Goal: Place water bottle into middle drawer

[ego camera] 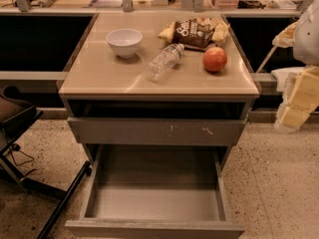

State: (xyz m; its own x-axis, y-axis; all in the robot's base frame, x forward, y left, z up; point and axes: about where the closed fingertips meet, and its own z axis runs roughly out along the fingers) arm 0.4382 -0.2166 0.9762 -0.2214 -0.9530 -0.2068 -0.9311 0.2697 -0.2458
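Note:
The water bottle (163,61) lies on its side on the beige cabinet top (104,76), cap pointing to the back right, between the white bowl and the apple. The middle drawer (157,202) is pulled out wide at the bottom of the view, with tall side walls and a bare grey floor; nothing lies in it. My gripper (297,103), with pale yellow parts under a white arm (308,31), hangs at the right edge of the view, off the cabinet's right side and well apart from the bottle. It holds nothing that I can see.
A white bowl (124,42), a brown chip bag (194,32) and a red apple (215,59) share the cabinet top. Above the open drawer sits a shut grey drawer front (157,131) with pale scratches. A black chair base (30,178) stands at the left.

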